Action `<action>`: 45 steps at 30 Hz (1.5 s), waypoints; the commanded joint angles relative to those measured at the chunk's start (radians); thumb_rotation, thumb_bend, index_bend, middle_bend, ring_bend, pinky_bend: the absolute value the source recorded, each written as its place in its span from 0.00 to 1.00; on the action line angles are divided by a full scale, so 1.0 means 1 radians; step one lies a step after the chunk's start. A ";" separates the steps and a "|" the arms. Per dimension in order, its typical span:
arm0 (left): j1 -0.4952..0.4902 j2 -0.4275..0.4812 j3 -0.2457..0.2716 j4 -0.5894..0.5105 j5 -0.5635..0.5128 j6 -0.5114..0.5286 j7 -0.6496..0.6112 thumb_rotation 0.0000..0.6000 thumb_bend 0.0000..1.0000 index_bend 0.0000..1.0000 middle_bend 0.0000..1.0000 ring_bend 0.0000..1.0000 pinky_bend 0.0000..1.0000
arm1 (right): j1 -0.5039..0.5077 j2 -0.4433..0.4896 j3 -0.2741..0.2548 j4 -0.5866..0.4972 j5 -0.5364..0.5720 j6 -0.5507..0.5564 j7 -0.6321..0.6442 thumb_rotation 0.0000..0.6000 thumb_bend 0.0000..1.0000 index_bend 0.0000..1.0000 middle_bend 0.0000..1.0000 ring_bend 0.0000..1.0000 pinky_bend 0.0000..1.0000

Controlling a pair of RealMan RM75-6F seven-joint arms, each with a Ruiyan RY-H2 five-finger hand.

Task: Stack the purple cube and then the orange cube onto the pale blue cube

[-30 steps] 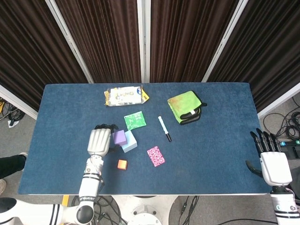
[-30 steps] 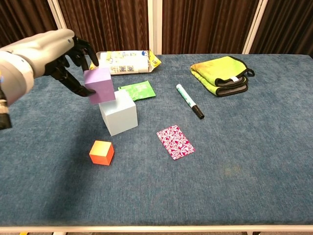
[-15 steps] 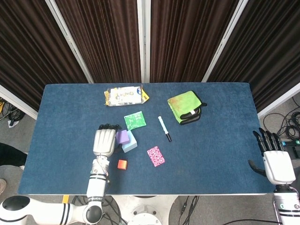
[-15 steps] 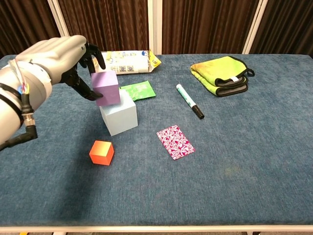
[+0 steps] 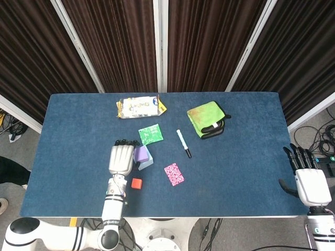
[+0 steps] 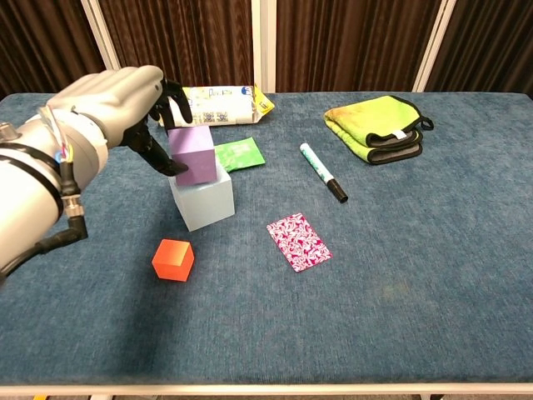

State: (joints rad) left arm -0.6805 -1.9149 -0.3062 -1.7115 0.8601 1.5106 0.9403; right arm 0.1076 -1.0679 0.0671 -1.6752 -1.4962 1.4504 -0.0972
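The left hand (image 6: 125,104) grips the purple cube (image 6: 193,153), holding it slightly tilted on top of the pale blue cube (image 6: 204,200). The orange cube (image 6: 173,259) sits flat on the table (image 6: 416,275) just in front. The right hand (image 5: 310,183) hangs with fingers apart at the table's edge, holding nothing.

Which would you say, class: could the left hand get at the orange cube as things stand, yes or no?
Probably not yet. The left hand holds the purple cube over the pale blue cube, so it is occupied. The orange cube lies close by in front of it, uncovered, with nothing beside it, so once freed, likely yes.
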 commanded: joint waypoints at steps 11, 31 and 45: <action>-0.002 -0.025 -0.017 0.039 -0.010 0.000 -0.018 1.00 0.30 0.41 0.61 0.32 0.26 | 0.009 0.003 -0.005 0.012 0.000 -0.022 0.004 1.00 0.18 0.00 0.00 0.00 0.00; 0.005 -0.046 -0.002 0.083 0.036 -0.023 -0.097 1.00 0.30 0.39 0.56 0.32 0.26 | 0.008 -0.002 -0.004 0.025 0.009 -0.022 0.016 1.00 0.18 0.00 0.00 0.00 0.00; 0.019 -0.041 -0.001 0.106 0.038 -0.039 -0.106 1.00 0.28 0.36 0.51 0.32 0.26 | 0.011 0.000 -0.004 0.021 0.010 -0.028 0.012 1.00 0.18 0.00 0.00 0.00 0.00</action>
State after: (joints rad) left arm -0.6628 -1.9573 -0.3072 -1.6041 0.8991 1.4727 0.8347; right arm 0.1189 -1.0681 0.0631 -1.6547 -1.4866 1.4227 -0.0848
